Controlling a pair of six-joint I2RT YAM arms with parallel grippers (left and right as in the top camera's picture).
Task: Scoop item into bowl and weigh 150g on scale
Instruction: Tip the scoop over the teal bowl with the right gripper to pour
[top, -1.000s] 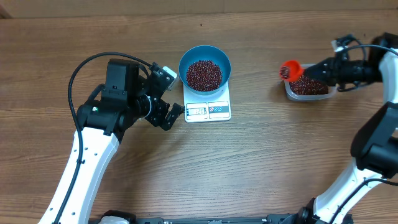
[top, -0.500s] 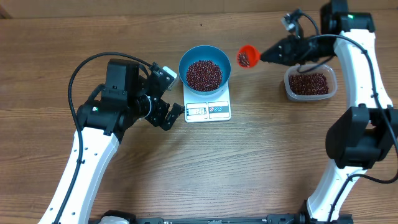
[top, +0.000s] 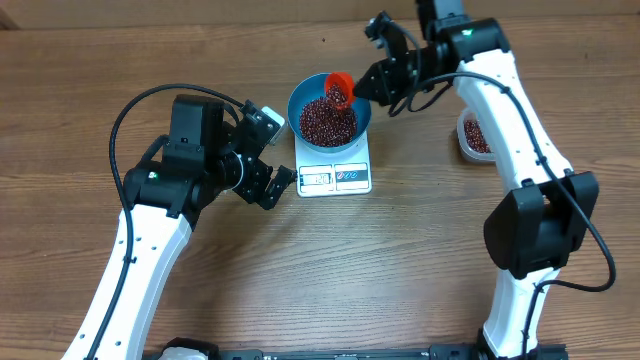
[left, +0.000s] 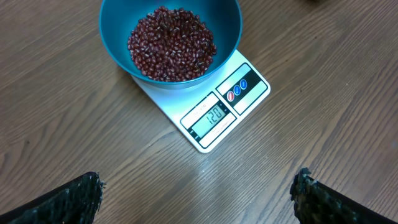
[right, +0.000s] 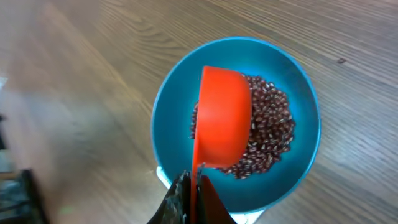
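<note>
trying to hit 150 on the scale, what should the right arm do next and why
Probably tip the scoop a little further and trickle beans in slowly: it hangs over the bowl in the right gripper, and the scale display seems to read 120, short of 150.

Bright blue on the bowl (left: 115, 25), plain and glossy all over. Inside it, the beans (left: 171, 43) are dark red-brown, with tiny pale flecks. The scale (left: 254, 76) is white, and its display (left: 208, 117) is pale grey-green with dark digits. Beside the display sit three round buttons (left: 236, 90), one red and two blue. The scoop (right: 221, 118) is vivid orange-red, a single solid colour. The table (top: 400, 260) is mid-brown with streaky wood grain. The left arm (top: 150, 240) and right arm (top: 500, 90) are white with black joints.
</note>
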